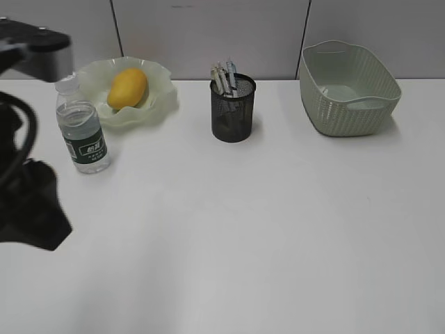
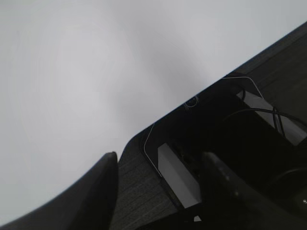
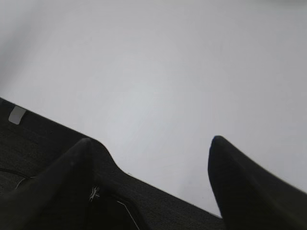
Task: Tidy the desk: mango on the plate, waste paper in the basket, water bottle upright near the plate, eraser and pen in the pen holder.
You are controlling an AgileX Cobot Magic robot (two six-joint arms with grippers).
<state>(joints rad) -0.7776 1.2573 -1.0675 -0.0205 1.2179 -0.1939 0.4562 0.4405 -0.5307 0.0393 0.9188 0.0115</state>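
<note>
The yellow-orange mango (image 1: 127, 88) lies in the wavy-rimmed green plate (image 1: 161, 75) at the back left of the white desk (image 1: 243, 229). Just in front of the plate the water bottle (image 1: 82, 129) stands upright. The black mesh pen holder (image 1: 233, 109) stands mid-back with several pens (image 1: 224, 76) sticking out of it. At the back right sits the green woven basket (image 1: 348, 87). The waste paper and the eraser are out of view. My left gripper (image 2: 158, 165) is open and empty over the desk's edge. My right gripper (image 3: 151, 143) is open and empty too.
My left arm (image 1: 28, 202) fills the left edge of the exterior view, close to the bottle. A grey wall panel (image 1: 208, 35) runs behind the desk. Both wrist views show bare white desk (image 3: 168, 62) and the dark floor below its edge.
</note>
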